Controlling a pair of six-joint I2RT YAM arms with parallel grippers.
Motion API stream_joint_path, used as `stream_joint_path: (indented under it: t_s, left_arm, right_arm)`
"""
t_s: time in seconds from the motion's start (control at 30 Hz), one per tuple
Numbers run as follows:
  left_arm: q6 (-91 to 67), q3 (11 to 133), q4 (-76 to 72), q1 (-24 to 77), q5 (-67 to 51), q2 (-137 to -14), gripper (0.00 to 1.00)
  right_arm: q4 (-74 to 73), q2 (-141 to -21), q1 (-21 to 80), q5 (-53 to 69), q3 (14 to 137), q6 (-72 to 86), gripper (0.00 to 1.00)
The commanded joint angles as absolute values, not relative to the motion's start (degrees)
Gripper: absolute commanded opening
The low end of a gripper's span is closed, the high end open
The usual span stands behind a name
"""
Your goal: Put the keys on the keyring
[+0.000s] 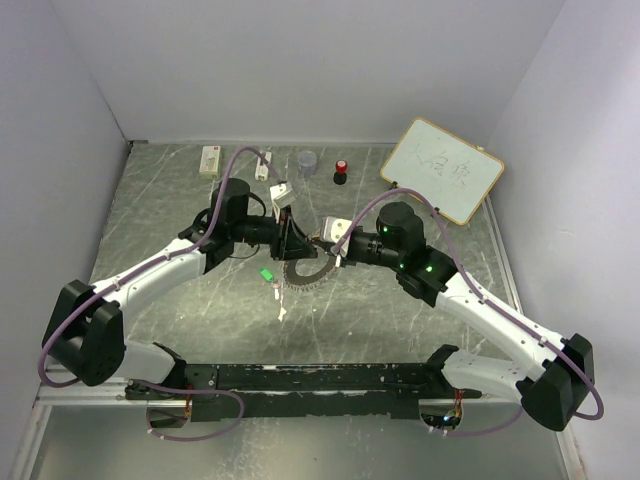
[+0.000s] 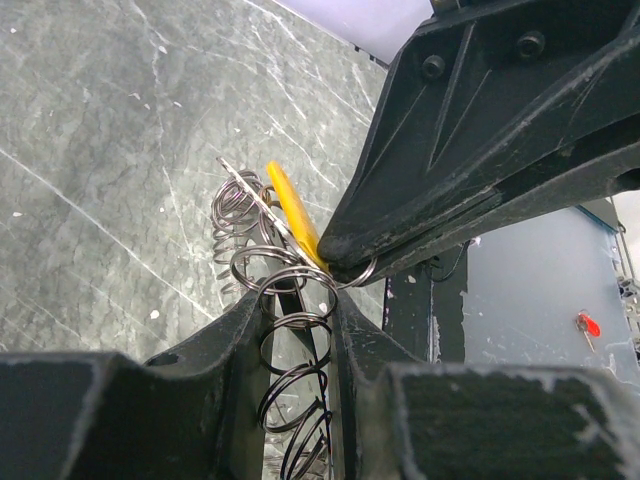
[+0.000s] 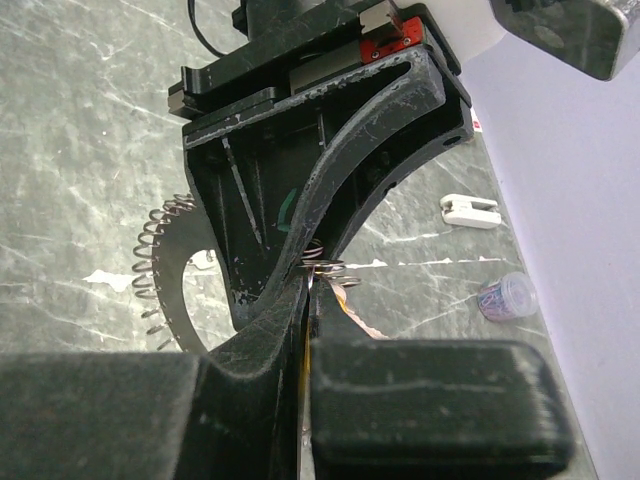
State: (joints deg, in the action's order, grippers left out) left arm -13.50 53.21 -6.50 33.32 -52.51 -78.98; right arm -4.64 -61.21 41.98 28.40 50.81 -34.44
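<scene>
The keyring (image 1: pixel 306 278) is a springy loop of thin silver wire, wound in many small open coils, so its rim looks ridged. It is held up in the air over the middle of the desk (image 1: pixel 180 200), where the left end effector (image 2: pixel 297 315) has narrowed its fingers onto a stretch of the coils. From above, the rest of the loop curves down below the fingers as a dark arc against the paler grey marbled surface.

The right end effector (image 2: pixel 340 255) is pinched tight on the yellow-orange key (image 2: pixel 292 208). This is a flat, narrow piece seen edge-on, with its bright plastic head slanting up and away from the black fingertips. The key lies against the topmost coils, right beside the left fingers. From these angles I cannot tell whether its shaft has passed inside a coil.

The green key (image 1: pixel 267 274) lies flat on the desk just left of the keyring, and nothing is touching it.
</scene>
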Motion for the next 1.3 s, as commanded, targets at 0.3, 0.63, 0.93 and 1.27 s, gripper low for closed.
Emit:
stream_joint_path:
  t_s: [0.3,0.63,0.93,1.27]
  left_arm:
    - [-11.7,56.5,-6.5,35.0,-53.5,-78.4,0.07]
    - [-9.8,57.0,-4.9,35.8,-53.7,-78.5,0.07]
    - [-7.9,57.2,-3.3,36.6,-53.6,-78.0,0.07]
    - [-5.6,57.4,-1.3,37.1,-51.1,-78.1,0.07]
  right_arm:
    - [-4.0,-61.0,42.5,27.3,52.9,-34.5,0.00]
    - [-3.3,-60.9,42.5,26.2,53.3,-34.0,0.00]
    - [-3.4,-61.3,42.5,24.8,54.3,-34.0,0.00]
    - [-4.9,-61.4,42.5,24.5,56.5,-34.5,0.00]
